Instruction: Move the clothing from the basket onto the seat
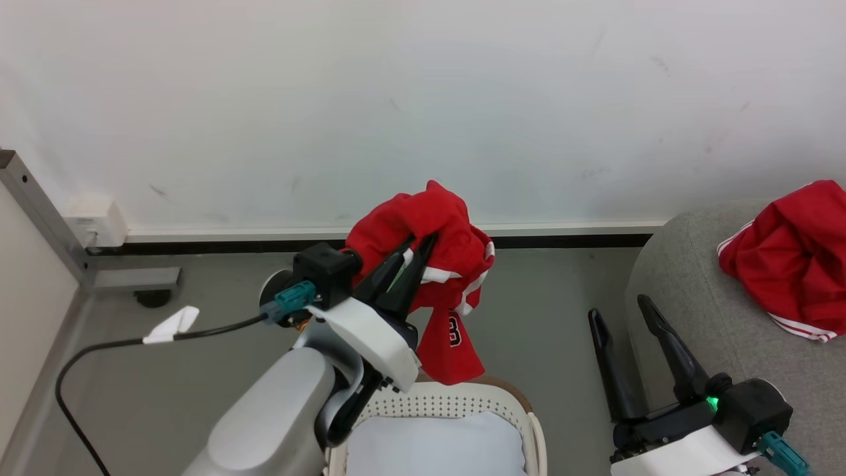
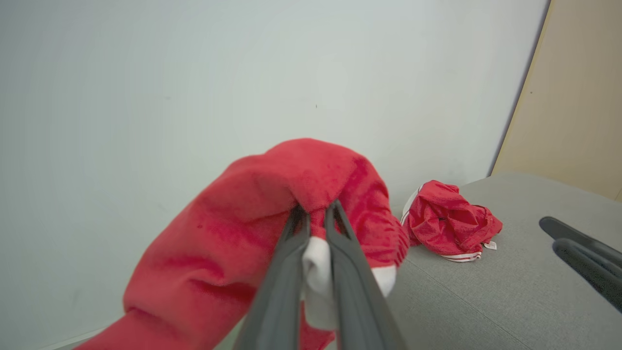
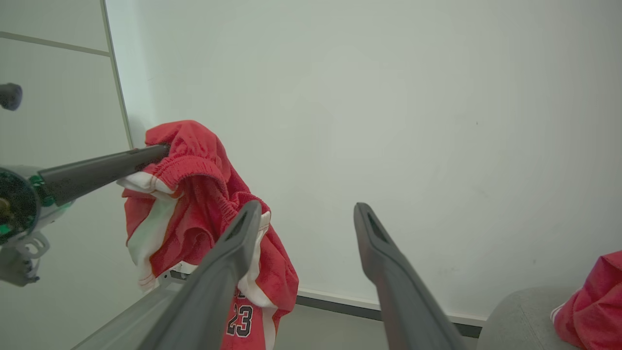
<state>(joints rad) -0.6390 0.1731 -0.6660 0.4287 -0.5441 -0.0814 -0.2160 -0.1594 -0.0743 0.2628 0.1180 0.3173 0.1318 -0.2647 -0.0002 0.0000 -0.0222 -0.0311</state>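
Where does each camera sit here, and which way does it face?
Head view: above, looking down at basket, floor, wall; left gripper shut on held garment, right gripper open.
Left wrist view: along its shut fingers toward wall and sofa.
Right wrist view: between its open fingers toward wall.
Shared: all three show the held garment.

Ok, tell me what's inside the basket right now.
A pale bluish-white pad fills the visible part of the basket. The left forearm covers the basket's left side, and its near part is cut off by the frame, so what lies there is unknown.
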